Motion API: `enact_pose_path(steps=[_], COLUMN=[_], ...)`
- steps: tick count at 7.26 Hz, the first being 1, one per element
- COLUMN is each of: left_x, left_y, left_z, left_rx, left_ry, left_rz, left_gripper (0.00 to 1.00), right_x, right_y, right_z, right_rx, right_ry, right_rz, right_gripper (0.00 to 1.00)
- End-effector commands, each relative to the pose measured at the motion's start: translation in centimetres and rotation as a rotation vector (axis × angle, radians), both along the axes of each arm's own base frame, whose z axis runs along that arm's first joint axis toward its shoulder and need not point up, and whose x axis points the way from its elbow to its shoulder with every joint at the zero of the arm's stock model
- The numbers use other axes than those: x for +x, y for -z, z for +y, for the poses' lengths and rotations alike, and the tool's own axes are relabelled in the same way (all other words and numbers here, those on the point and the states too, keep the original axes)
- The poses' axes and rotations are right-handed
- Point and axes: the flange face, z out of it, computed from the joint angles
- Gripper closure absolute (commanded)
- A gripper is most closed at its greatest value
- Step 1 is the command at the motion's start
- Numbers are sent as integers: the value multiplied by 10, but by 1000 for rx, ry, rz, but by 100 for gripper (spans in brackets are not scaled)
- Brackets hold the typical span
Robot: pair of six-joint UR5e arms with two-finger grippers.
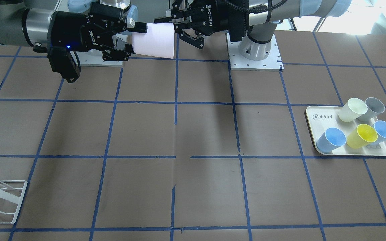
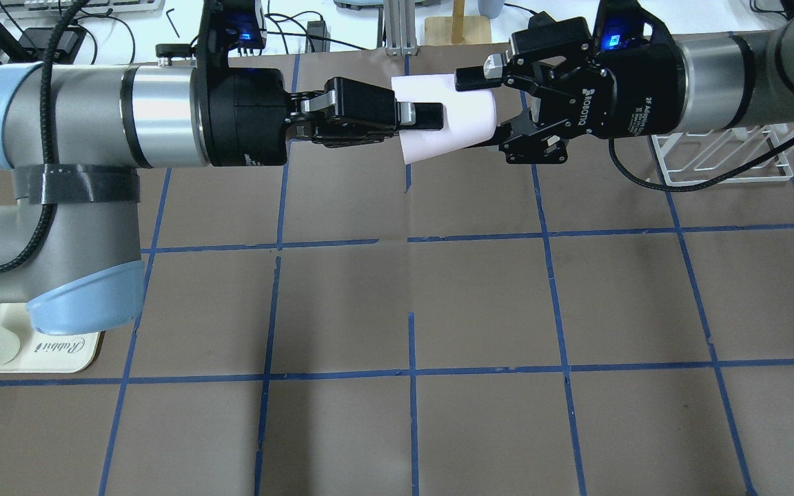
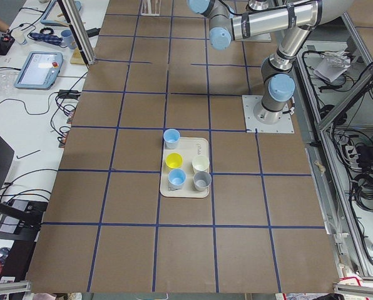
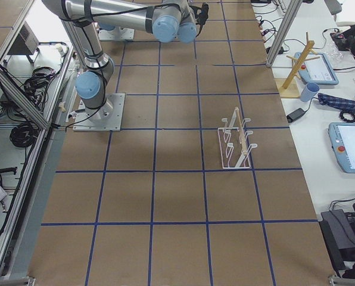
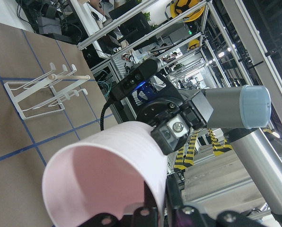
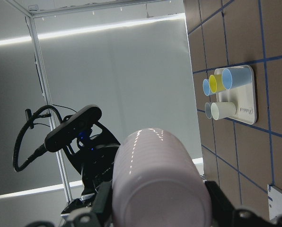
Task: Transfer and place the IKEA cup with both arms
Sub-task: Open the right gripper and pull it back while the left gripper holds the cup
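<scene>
The pale pink IKEA cup [image 1: 154, 42] hangs on its side in the air over the middle of the table, between both arms. It also shows in the overhead view [image 2: 459, 117]. My left gripper [image 2: 428, 117] is shut on the wall at the cup's wide rim, and the left wrist view looks into the cup's mouth [image 5: 103, 170]. My right gripper [image 2: 486, 103] has a finger pressed on each side of the cup's narrow base. In the right wrist view the base [image 6: 160, 179] sits between those fingers. In the front view the right gripper [image 1: 133, 40] is on the left.
A cream tray [image 1: 317, 115] on the left arm's side holds two light blue cups, a yellow, a cream-white and a grey one. A white wire rack [image 2: 721, 162] stands on the right arm's side, also at the front view's lower left [image 1: 2, 197].
</scene>
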Motion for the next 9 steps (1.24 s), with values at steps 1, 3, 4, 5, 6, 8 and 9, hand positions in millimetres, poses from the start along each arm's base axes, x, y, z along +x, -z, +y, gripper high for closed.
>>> enact_pose_path(steps=[1,3,4,5,6,8,9], left_x=[0,0,0,1,2,16,23], left_y=[0,0,-1,-6,-13,-15,-11], left_z=[0,0,0,4,5,-10,-17], left_rx=[2,1,8,14,65,65,86], left_ry=[0,0,-1,-10,-32,-182,-254], left_rz=[1,1,2,0,-1,-162,-241], left_gripper=[100,100,100,100,100,100,100], right_x=[1,-2,-5,-14,-34,-82,-89], right_y=[0,0,-1,-3,-4,-6,-5], right_z=[2,0,-2,-5,-7,-4,-1], right_rx=[40,40,53,48,49,50,45], right_ry=[9,15,18,26,18,-14,-39], right_rz=[-10,-10,-8,-2,23,89,112], right_gripper=[0,0,0,0,0,0,0])
